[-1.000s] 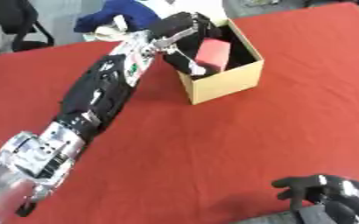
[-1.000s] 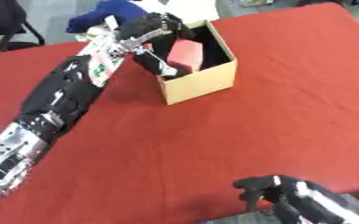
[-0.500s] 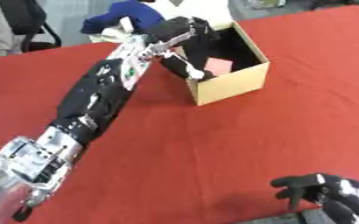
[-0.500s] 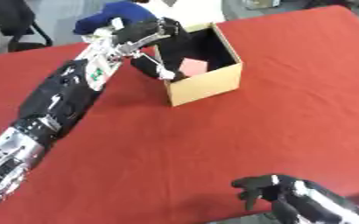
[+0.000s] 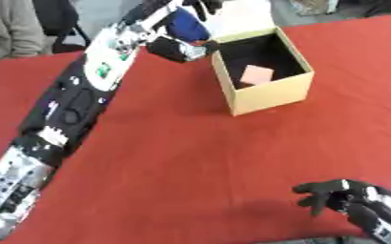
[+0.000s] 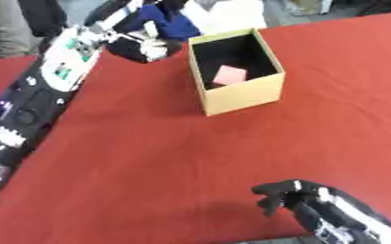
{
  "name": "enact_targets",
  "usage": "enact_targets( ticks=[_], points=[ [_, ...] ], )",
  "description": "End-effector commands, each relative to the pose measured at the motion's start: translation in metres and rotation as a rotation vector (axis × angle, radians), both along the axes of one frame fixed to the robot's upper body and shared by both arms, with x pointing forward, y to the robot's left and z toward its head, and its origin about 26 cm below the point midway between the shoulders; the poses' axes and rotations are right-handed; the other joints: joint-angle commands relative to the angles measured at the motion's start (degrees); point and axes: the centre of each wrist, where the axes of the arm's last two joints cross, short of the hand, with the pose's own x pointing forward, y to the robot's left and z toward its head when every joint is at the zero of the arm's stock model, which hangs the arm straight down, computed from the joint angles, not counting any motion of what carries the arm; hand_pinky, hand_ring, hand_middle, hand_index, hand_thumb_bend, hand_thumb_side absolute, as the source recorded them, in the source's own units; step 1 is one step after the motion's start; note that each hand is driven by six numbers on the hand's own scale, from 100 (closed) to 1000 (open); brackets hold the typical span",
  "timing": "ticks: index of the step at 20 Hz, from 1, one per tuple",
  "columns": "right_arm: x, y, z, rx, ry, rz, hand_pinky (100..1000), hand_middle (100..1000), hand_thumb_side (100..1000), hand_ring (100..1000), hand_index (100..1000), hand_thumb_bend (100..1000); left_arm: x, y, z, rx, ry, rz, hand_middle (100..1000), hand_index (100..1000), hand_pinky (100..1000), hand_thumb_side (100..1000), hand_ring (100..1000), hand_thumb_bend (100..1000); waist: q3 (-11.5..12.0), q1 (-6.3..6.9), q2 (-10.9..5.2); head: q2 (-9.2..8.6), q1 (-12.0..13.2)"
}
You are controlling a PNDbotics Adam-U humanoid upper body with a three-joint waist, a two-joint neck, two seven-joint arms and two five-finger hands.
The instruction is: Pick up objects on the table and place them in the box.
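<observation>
A pink square block [image 5: 256, 75] is lying on the floor of the open tan cardboard box [image 5: 270, 96], far on the red table [image 5: 199, 162]. The left hand [image 5: 180, 49] is hovering just left of the box, fingers seemingly curled, holding nothing. The right hand [image 5: 334, 196] is hovering near right, fingers relaxed and spread.

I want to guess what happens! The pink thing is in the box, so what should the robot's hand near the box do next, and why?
Probably draw the left hand away from the box. The pink block already lies inside, and that hand is beside the box, seemingly holding nothing.
</observation>
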Motion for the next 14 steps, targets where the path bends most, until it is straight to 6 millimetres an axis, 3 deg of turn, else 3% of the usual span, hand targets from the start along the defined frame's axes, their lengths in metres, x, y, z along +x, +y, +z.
enact_targets(
  ticks=[1, 8, 14],
  points=[
    [0.001, -0.013, 0.008, 0.002, -0.032, -0.060, 845, 586, 607, 915, 827, 100, -0.033, 0.015, 0.022, -0.071, -0.019, -0.014, 620, 791, 983, 428, 597, 339, 0.78, -0.41, -0.92, 0.40, -0.44],
    [0.003, -0.027, 0.017, 0.046, -0.071, -0.158, 844, 586, 595, 914, 827, 100, -0.079, 0.024, -0.021, -0.248, 0.098, 0.000, 600, 781, 1000, 515, 583, 217, 3.06, -1.28, -0.83, 0.94, -1.04],
    [0.005, -0.039, 0.026, 0.080, -0.112, -0.233, 842, 586, 585, 913, 826, 100, -0.093, 0.022, -0.053, -0.410, 0.193, 0.000, 589, 776, 1000, 583, 574, 161, 4.94, -2.12, -0.50, 1.43, -1.39]
  ],
)
